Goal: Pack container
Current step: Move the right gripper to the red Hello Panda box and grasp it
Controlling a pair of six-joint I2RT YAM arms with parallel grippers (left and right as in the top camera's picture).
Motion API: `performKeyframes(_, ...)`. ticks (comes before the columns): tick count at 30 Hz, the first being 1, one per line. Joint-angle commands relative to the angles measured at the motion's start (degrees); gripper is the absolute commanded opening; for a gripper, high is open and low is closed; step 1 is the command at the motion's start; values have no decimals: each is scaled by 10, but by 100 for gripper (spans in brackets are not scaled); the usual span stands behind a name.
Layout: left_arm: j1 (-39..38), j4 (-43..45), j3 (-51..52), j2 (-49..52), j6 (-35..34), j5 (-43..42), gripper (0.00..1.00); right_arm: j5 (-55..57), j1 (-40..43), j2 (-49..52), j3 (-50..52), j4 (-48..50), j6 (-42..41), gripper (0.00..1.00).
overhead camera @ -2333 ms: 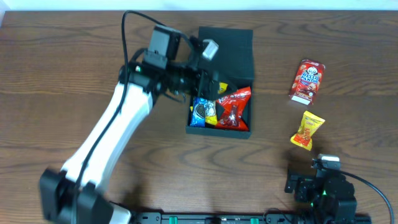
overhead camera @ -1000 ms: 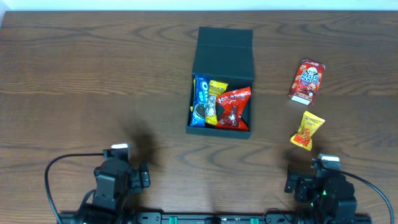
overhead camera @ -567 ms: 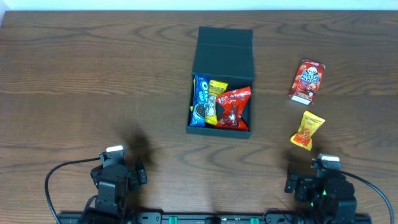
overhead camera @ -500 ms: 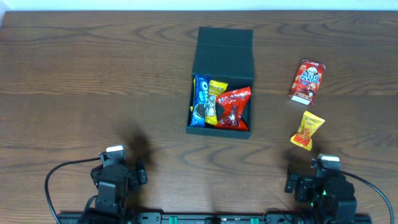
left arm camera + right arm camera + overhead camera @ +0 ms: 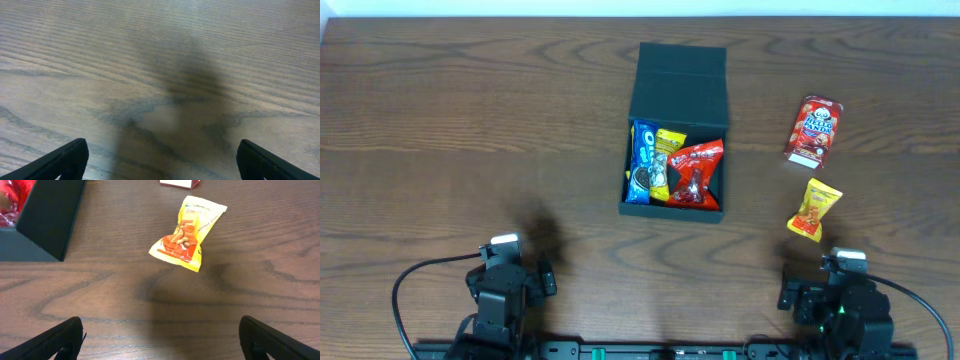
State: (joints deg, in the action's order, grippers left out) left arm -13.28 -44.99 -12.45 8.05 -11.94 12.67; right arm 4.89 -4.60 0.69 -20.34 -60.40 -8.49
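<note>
container cut off at L edge, red pkt cropped at top

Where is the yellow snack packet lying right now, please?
In the overhead view the yellow packet lies on the table at the right, outside the container, just on the near side of the red packet.

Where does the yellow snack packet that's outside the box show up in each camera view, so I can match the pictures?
Overhead: the yellow snack packet lies right of centre, just below the red packet.
Left wrist: not in it.
Right wrist: upper middle, lying flat.
Shared landmark: the container, left of the packet in the overhead view and at the upper left corner of the right wrist view.
</note>
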Motion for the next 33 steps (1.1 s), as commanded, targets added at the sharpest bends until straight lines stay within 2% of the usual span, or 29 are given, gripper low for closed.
performKeyframes(1, 2, -19, 20, -5, 8, 8, 95, 0, 5, -3, 2, -3, 4, 99)
performKeyframes(7, 2, -19, 20, -5, 8, 8, 95, 14, 5, 5, 0, 0, 5, 99)
performKeyframes(12, 2, -19, 20, -5, 8, 8, 95, 13, 6, 72, -38, 53, 5, 99)
performKeyframes(22, 2, -19, 20, -5, 8, 8, 95, 10, 6, 334, -296, 89, 4, 99)
performKeyframes(24, 2, -19, 20, -5, 8, 8, 95, 7, 6, 394, -361, 81, 4, 99)
performKeyframes(26, 2, -18, 20, -5, 8, 8, 95, -24, 6, 461, -434, 33, 4, 99)
performKeyframes(28, 2, -19, 20, -5, 8, 8, 95, -24, 6, 503, -468, 37, 3, 99)
performKeyframes(33, 2, -19, 20, -5, 8, 8, 95, -34, 6, 564, -475, 66, -35, 99)
